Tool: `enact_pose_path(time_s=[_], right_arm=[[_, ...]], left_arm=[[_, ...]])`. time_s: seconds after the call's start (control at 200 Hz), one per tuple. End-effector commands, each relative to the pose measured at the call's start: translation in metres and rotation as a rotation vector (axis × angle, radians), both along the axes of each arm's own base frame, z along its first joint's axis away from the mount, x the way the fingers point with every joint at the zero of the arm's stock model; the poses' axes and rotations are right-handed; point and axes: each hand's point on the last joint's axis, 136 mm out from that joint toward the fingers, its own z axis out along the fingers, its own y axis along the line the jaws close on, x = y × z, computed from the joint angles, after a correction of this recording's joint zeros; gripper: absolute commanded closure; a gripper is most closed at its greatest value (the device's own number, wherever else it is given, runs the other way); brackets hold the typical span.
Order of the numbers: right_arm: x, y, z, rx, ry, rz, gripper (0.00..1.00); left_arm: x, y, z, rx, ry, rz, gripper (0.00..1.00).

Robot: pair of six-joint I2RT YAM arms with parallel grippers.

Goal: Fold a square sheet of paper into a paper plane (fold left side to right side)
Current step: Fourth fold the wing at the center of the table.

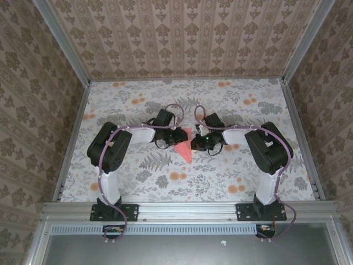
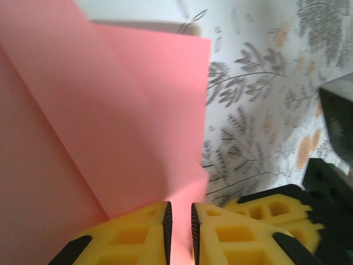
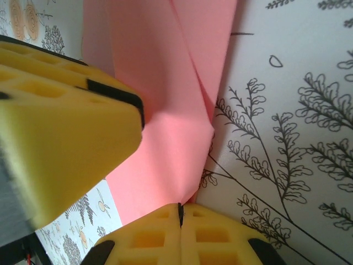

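Left-to-right fold in hand: left gripper (image 2: 180, 214) is closing on and right gripper (image 3: 180, 211) clamps the creased salmon-pink paper sheet (image 1: 185, 149). Next: align edges, flatten crease.

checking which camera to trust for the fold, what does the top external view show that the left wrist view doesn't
Top external adds the layout: both arms, left gripper and right gripper meeting mid-table, the pink sheet of paper a pointed shape between them, tip toward the bases. Left wrist adds detail: creases, overlapping layers, paper running into the narrow gap between its yellow fingers. Both share the paper, the right gripper and the floral table.
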Motion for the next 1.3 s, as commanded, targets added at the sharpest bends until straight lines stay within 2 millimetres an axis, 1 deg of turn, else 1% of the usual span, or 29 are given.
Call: enact_pose_path(time_s=[0.0,0.165,0.25,0.34,0.44,0.505,0.57,0.615,0.74,0.805,0.875,0.94,1.045,1.165,1.295], right_arm=[[-0.009,-0.009,-0.020,-0.079,0.051,0.004,1.00],[-0.008,-0.007,-0.018,-0.073,0.045,0.007,1.00],[-0.004,-0.004,-0.011,-0.046,0.022,0.011,1.00],[0.004,-0.001,0.008,-0.004,-0.020,0.003,0.91],[0.010,-0.008,0.032,0.013,-0.073,-0.015,0.79],[0.006,-0.014,0.044,0.012,-0.088,-0.012,0.73],[-0.002,-0.015,0.052,0.029,-0.088,0.002,0.71],[-0.009,-0.012,0.058,0.062,-0.080,0.016,0.72],[-0.029,0.005,0.066,0.156,-0.038,0.058,0.81],[-0.036,0.017,0.067,0.202,-0.013,0.083,0.83],[-0.036,0.026,0.063,0.216,0.005,0.092,0.85],[-0.035,0.030,0.055,0.204,0.021,0.093,0.85],[-0.033,0.036,0.047,0.202,0.035,0.101,0.85],[-0.038,0.040,0.036,0.160,0.061,0.132,0.85],[-0.040,0.035,0.023,0.109,0.075,0.127,0.85]], left_arm=[[-0.005,0.010,-0.017,0.039,0.025,0.009,0.80],[-0.009,0.015,-0.025,0.059,0.038,0.019,0.81],[-0.012,0.019,-0.029,0.071,0.044,0.022,0.81],[-0.016,0.023,-0.034,0.082,0.051,0.029,0.82],[-0.019,0.026,-0.038,0.088,0.060,0.038,0.82],[-0.019,0.026,-0.039,0.088,0.060,0.040,0.82],[-0.019,0.025,-0.039,0.084,0.058,0.038,0.83],[-0.018,0.024,-0.038,0.082,0.057,0.037,0.83],[-0.018,0.024,-0.037,0.082,0.055,0.037,0.83],[-0.018,0.024,-0.036,0.082,0.054,0.037,0.83],[-0.018,0.024,-0.036,0.083,0.052,0.037,0.83],[-0.018,0.025,-0.035,0.082,0.051,0.037,0.83],[-0.018,0.025,-0.035,0.082,0.051,0.037,0.83],[-0.018,0.025,-0.034,0.082,0.048,0.035,0.83],[-0.018,0.024,-0.034,0.081,0.047,0.035,0.83]])
